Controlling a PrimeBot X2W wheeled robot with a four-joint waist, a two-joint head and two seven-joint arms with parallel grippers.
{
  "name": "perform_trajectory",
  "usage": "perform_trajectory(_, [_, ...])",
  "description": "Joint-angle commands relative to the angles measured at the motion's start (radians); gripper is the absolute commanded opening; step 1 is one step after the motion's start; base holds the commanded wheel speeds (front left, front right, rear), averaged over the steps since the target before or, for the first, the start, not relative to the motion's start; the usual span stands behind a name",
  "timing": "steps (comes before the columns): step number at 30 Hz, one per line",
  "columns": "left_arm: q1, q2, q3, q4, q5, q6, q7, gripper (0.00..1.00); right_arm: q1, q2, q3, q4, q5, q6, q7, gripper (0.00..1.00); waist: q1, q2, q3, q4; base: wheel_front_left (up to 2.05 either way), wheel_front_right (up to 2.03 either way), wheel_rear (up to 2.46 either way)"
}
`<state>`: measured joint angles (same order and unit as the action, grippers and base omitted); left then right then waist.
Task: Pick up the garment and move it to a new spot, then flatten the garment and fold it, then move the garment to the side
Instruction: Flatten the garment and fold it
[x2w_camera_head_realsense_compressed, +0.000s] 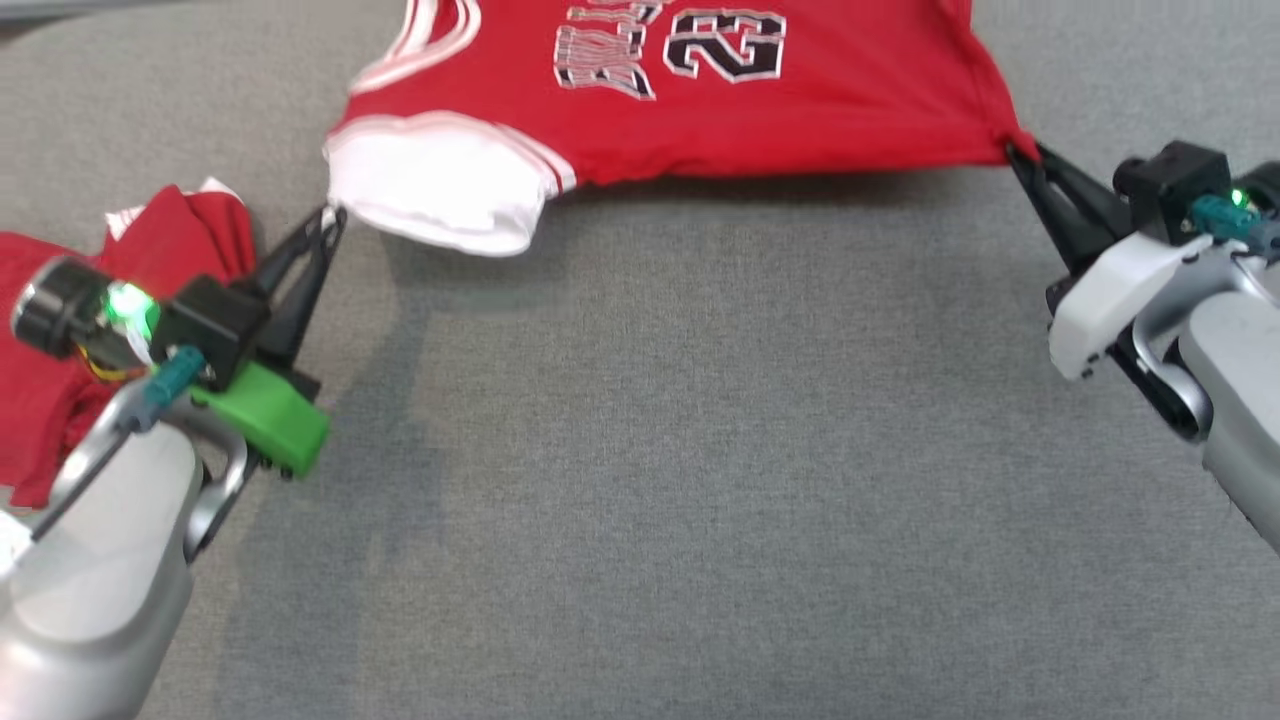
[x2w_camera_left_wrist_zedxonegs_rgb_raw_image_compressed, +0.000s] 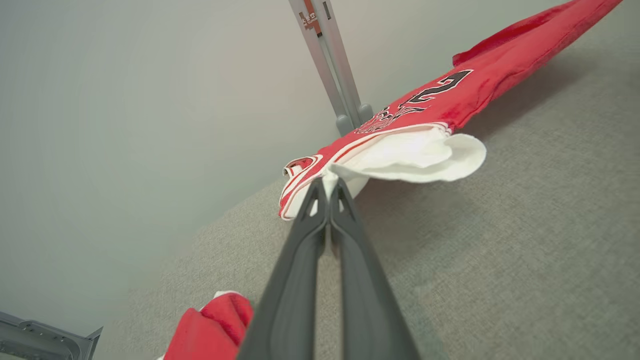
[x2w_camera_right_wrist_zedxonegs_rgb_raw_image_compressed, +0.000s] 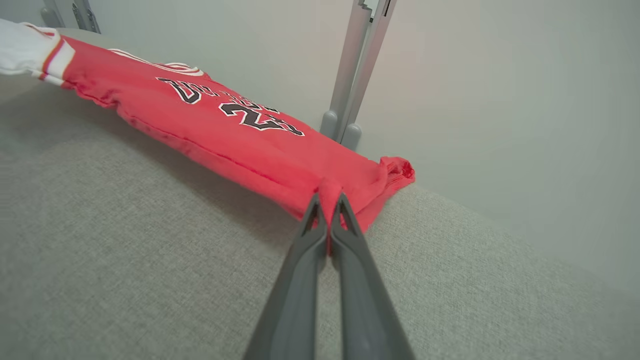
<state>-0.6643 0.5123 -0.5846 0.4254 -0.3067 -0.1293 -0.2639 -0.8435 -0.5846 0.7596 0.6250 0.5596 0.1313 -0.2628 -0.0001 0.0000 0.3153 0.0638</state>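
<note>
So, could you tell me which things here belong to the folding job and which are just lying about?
In the job: red jersey; left gripper and right gripper, each pinching an edge of it.
Lying about: crumpled red garment at the left; metal post behind.

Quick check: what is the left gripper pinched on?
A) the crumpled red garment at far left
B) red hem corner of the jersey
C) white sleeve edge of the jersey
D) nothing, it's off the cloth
C: in the left wrist view the left gripper is shut on the edge of the white sleeve of the jersey; the red hem corner is in the right gripper.
</note>
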Motion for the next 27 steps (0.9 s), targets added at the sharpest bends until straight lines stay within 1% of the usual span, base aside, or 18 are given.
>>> perform_trajectory(1, [0.042,0.021,-0.019,-0.004,-0.021,-0.001,-0.001,0.00,0.032,-0.017,0.030,0.010,0.032,-0.001,-0.003,0.00,0.0001,0.0000,-0.091,0.006,0.00,0.00,0.00])
perform_trajectory(3, [0.087,0.038,-0.058,-0.011,-0.064,-0.001,-0.001,0.00,0.049,-0.031,0.073,0.020,0.077,-0.001,-0.003,0.00,0.0001,0.0000,-0.121,0.003,0.00,0.00,0.00])
perform_trajectory(7, [0.154,0.094,-0.119,-0.045,-0.143,-0.001,-0.001,0.00,0.079,-0.067,0.170,0.014,0.175,-0.001,0.017,0.00,0.0001,0.0000,-0.163,-0.003,0.00,0.00,0.00])
perform_trajectory(11, [0.231,0.137,-0.160,-0.095,-0.225,-0.001,0.016,0.00,0.104,-0.107,0.262,-0.026,0.280,-0.001,0.051,0.00,0.0001,0.0000,-0.202,-0.012,0.00,0.00,0.00])
perform_trajectory(14, [0.296,0.186,-0.192,-0.148,-0.285,-0.001,0.037,0.00,0.120,-0.143,0.356,-0.078,0.334,-0.001,0.090,0.00,0.0001,0.0000,-0.227,-0.027,0.00,0.00,0.00])
perform_trajectory(18, [0.376,0.235,-0.215,-0.207,-0.319,0.000,0.060,0.00,0.137,-0.192,0.438,-0.134,0.416,-0.001,0.129,0.00,0.0001,0.0000,-0.260,-0.037,0.00,0.00,0.00])
perform_trajectory(23, [0.478,0.282,-0.225,-0.289,-0.407,0.000,0.097,0.00,0.176,-0.244,0.488,-0.204,0.514,-0.001,0.166,0.00,0.0001,0.0000,-0.323,-0.046,0.00,0.00,0.00])
perform_trajectory(27, [0.536,0.333,-0.233,-0.366,-0.432,0.008,0.127,0.00,0.205,-0.292,0.507,-0.286,0.559,-0.001,0.205,0.00,0.0001,0.0000,-0.346,-0.049,0.00,0.00,0.00])
